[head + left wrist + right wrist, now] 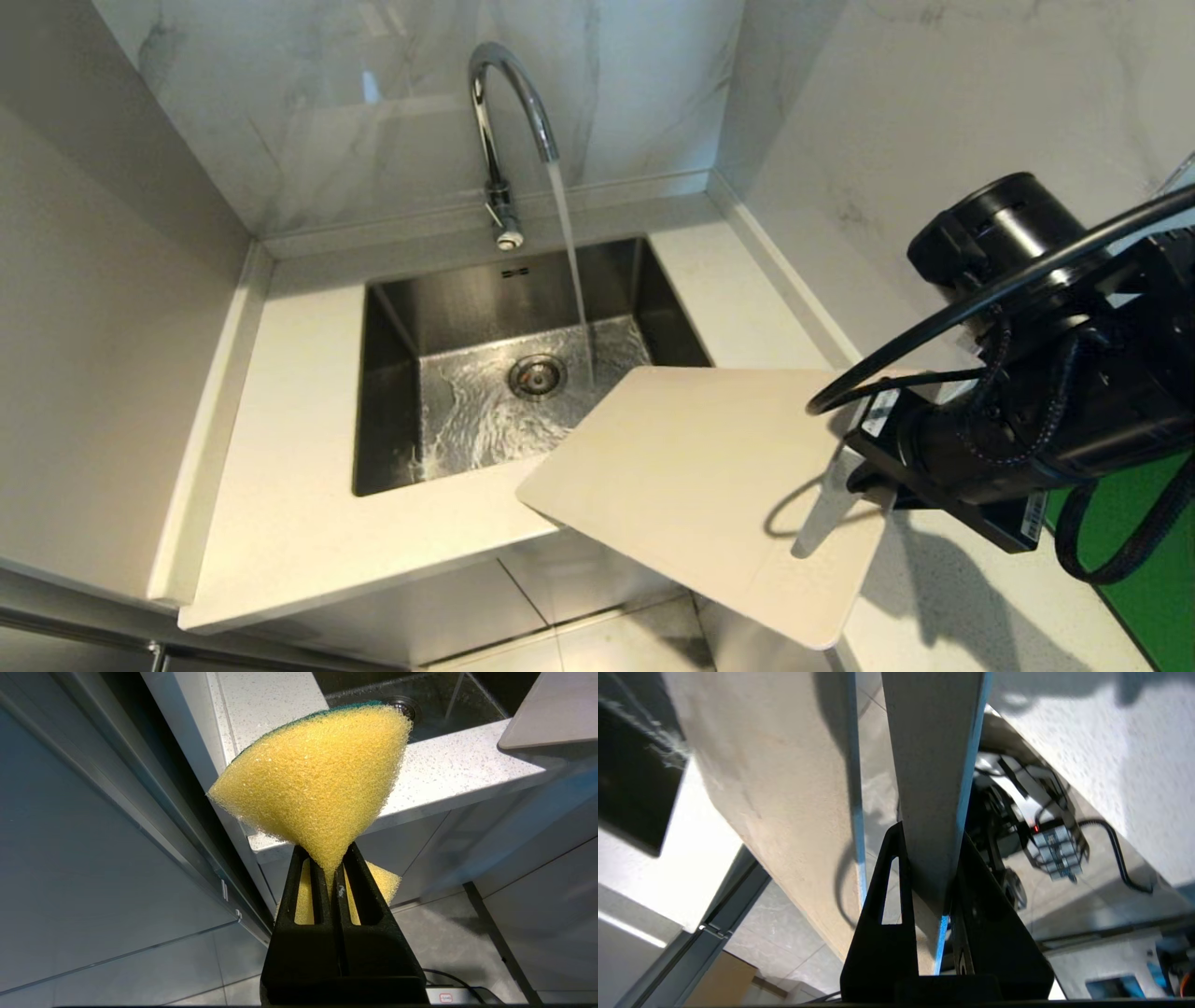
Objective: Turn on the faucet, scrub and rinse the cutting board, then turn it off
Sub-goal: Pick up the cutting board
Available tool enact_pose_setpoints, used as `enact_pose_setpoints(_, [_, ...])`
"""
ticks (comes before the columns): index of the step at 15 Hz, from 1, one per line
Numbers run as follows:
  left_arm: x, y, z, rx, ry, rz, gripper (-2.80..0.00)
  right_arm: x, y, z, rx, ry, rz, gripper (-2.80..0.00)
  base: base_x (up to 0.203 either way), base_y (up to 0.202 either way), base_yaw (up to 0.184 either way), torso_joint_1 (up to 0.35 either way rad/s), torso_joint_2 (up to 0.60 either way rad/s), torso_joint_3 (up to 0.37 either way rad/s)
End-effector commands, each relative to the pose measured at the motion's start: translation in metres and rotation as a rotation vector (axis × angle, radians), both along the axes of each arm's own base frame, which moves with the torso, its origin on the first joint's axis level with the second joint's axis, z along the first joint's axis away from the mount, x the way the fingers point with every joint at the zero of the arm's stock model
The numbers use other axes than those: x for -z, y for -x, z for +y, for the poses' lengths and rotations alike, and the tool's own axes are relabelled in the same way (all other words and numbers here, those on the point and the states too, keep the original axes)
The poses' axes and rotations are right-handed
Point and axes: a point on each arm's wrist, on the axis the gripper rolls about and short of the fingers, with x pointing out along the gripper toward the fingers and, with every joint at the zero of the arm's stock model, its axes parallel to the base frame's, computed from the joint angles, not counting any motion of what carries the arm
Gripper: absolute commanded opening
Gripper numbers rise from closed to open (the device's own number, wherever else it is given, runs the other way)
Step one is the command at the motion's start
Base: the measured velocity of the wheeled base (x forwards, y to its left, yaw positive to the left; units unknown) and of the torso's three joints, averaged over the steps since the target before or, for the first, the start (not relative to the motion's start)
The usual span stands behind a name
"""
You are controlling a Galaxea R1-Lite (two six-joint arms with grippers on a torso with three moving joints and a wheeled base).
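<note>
The chrome faucet is running, and its stream falls into the steel sink. The cream-white cutting board hangs tilted in the air over the sink's near right corner and the counter's front edge. My right gripper holds it at its slotted end. In the right wrist view that gripper is shut on the board's handle strip. My left gripper is raised beside the cabinets and out of the head view. It is shut on a yellow sponge with a green back.
White speckled countertop surrounds the sink, with marble walls behind and to the right. The faucet's side lever sits at its base. A green surface lies at the far right. Tiled floor and cabinet fronts lie below the counter edge.
</note>
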Motion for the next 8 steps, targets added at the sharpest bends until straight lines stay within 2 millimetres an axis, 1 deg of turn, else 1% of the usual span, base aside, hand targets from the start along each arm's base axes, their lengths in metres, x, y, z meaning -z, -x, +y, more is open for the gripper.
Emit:
enact_pose_setpoints(1, [0.0, 0.0, 0.0, 0.0, 0.0, 0.002, -2.8, 0.001, -0.008, 0.003, -0.01, 0.001, -0.035, -2.8, 0.0, 0.0, 0.0, 0.0, 0.0, 0.0])
enact_pose_setpoints(3, [0.0, 0.0, 0.0, 0.0, 0.0, 0.002, -2.8, 0.0, -0.021, 0.006, -0.006, -0.008, -0.087, -2.8, 0.0, 0.0, 0.0, 0.0, 0.0, 0.0])
enact_pose_setpoints(5, [0.0, 0.0, 0.0, 0.0, 0.0, 0.002, -2.8, -0.011, -0.028, 0.003, 0.016, -0.025, -0.141, -2.8, 0.0, 0.0, 0.0, 0.0, 0.0, 0.0])
enact_pose_setpoints(8, [0.0, 0.0, 0.0, 0.0, 0.0, 0.002, -2.8, -0.034, -0.036, -0.01, 0.07, -0.05, -0.223, -2.8, 0.0, 0.0, 0.0, 0.0, 0.0, 0.0])
